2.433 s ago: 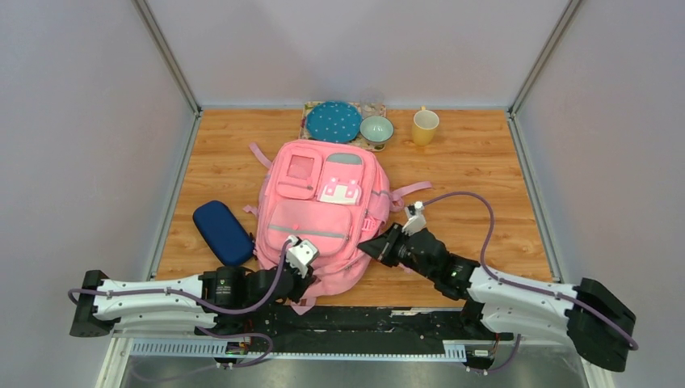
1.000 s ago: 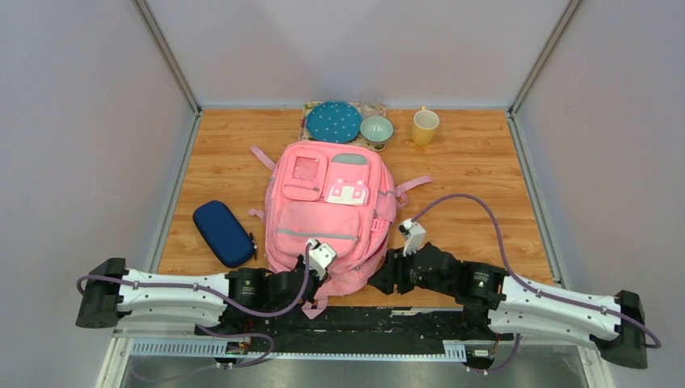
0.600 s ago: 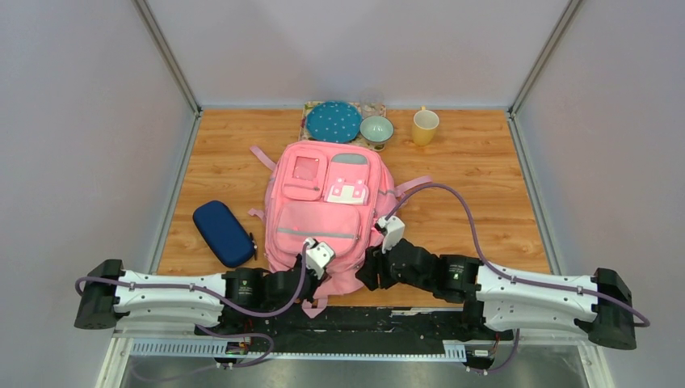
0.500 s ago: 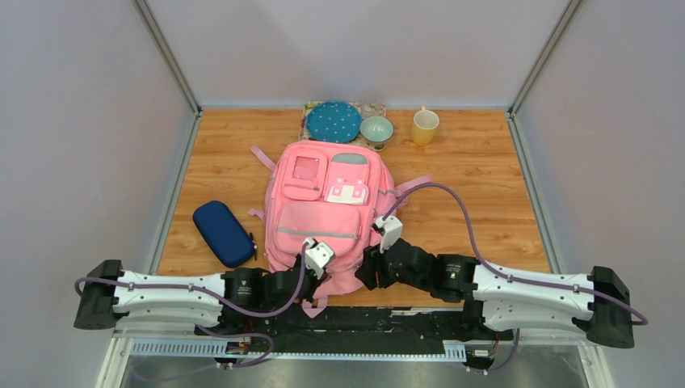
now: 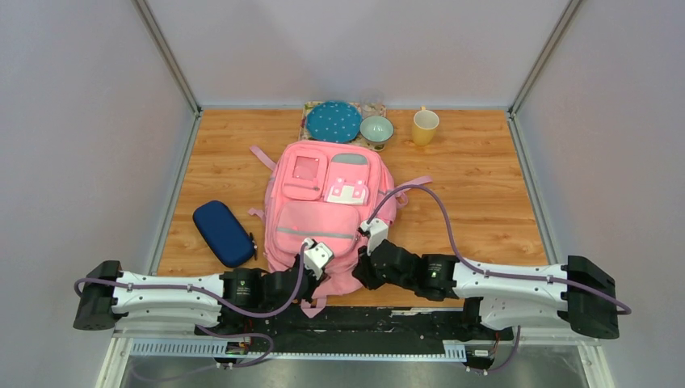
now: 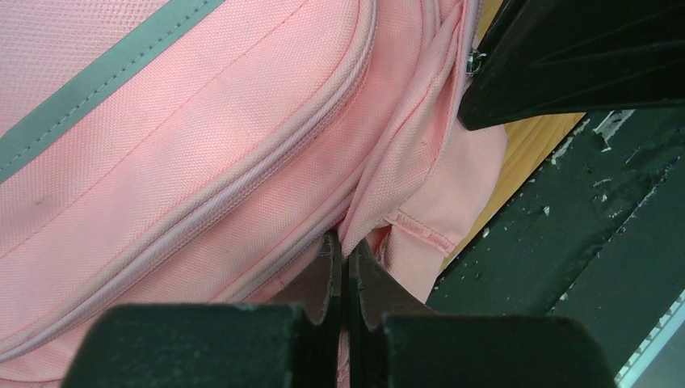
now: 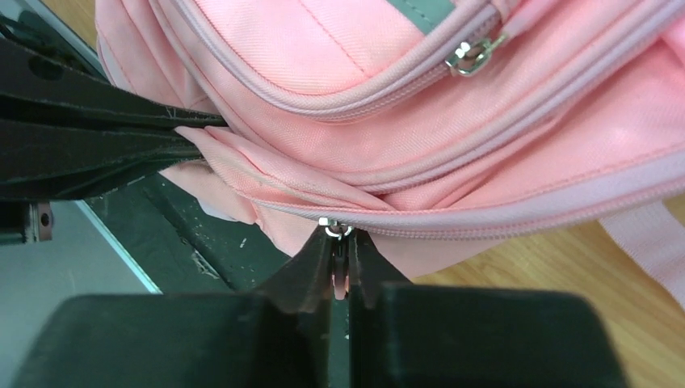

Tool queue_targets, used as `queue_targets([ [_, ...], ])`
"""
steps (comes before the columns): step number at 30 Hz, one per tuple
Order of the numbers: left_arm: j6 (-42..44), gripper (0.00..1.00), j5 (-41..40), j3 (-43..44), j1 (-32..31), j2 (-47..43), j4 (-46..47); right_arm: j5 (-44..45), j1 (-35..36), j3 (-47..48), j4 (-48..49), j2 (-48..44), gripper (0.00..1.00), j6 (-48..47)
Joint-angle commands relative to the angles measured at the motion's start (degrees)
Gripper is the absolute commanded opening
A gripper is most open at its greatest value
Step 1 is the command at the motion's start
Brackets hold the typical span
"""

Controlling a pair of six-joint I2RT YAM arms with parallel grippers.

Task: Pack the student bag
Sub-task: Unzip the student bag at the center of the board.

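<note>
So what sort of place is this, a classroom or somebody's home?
Probably a robot lab's test cell: plain grey panels box in one wooden table, a left arm and a right arm are bolted at its near edge, and a pink backpack, teal plate and yellow mug sit as props.

Both arms low, angled inward; left gripper (image 6: 340, 252) and right gripper (image 7: 340, 246) tightly closed.
</note>
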Motion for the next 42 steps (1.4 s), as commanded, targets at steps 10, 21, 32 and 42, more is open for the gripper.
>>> queue_targets([
  [10, -1.53, 0.0, -5.37, 0.92, 0.54, -3.64, -1.2, 3.64, -1.42, -1.1, -4.6, -7.07, 0.0, -1.29],
  [21, -6.1, 0.0, -8.63, -0.84, 0.54, -14.01, -13.78, 3.88, -11.0, -2.6, -13.72, -12.63, 0.0, -1.99],
  [32, -2.86, 0.0, -1.87, -1.54, 0.54, -14.55, -10.9, 3.65, -29.11, -0.23, -9.09, -6.73, 0.0, 0.21],
  [42, 1.1, 0.0, 4.65, -0.23, 0.54, -2.16, 0.35, 9.09, -29.11, -8.82, -22.52, -23.85, 0.0, 11.71],
])
